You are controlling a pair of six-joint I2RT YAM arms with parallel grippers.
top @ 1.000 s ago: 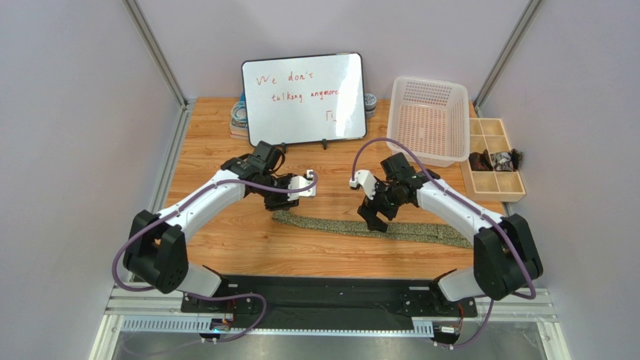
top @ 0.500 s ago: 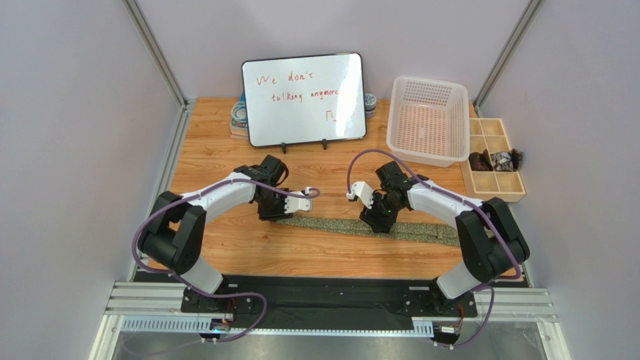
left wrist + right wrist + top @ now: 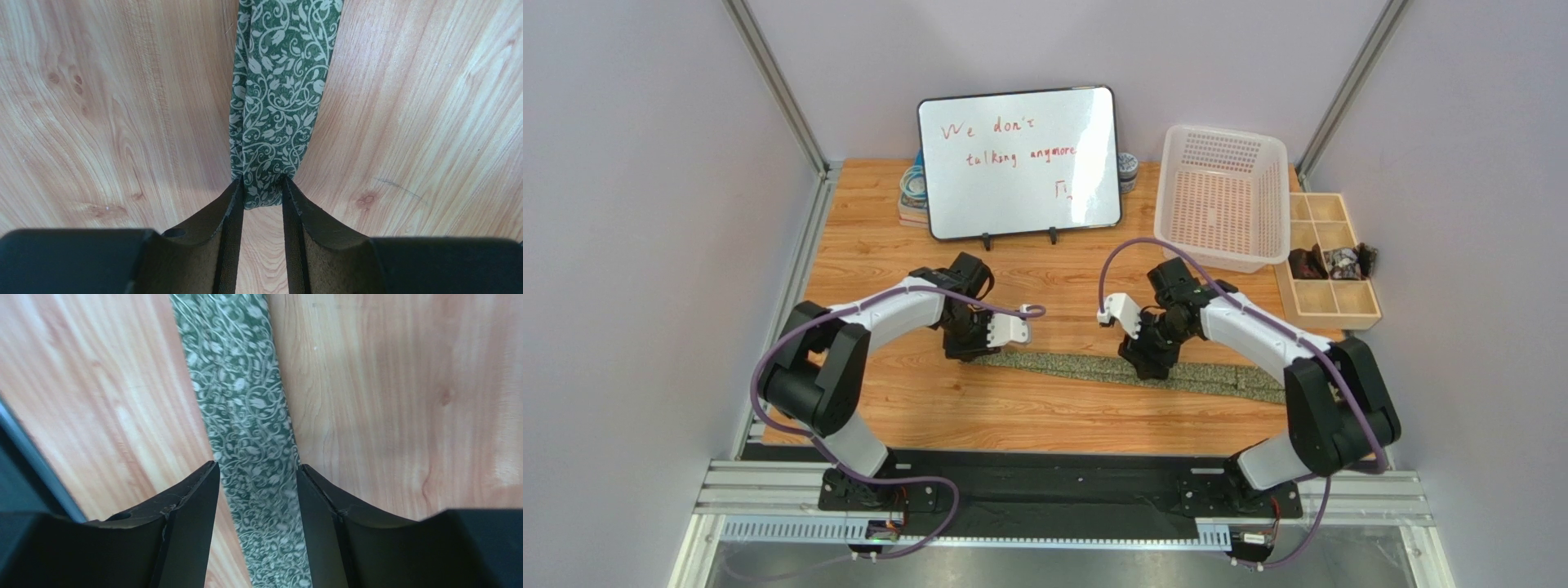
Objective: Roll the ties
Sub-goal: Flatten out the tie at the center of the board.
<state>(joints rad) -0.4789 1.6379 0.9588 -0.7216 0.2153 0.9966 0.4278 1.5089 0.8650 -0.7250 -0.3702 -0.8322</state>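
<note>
- The tie [image 3: 1063, 364], green with a pale scrolling vine pattern, lies flat on the wooden bench [image 3: 879, 245]. It runs left to right across the middle, its right end a little nearer.
- My left gripper [image 3: 263, 182] is clenched on the tie's left end. The cloth is gathered narrow between the two fingertips, which press on its edges.
- My right gripper [image 3: 258, 468] straddles the tie about midway along, tips down at the bench, one finger at each edge. The cloth lies flat and ungathered between them, and I cannot tell whether I am squeezing it or only bracketing it.
- Right of that gripper the tie runs on under my right arm [image 3: 1259, 337].
- At the far edge stands a whiteboard [image 3: 1020, 159] with red writing. To its right is a pale mesh basket [image 3: 1222, 196], and further right a compartment tray [image 3: 1333, 306] holding a few dark items [image 3: 1326, 261].
</note>
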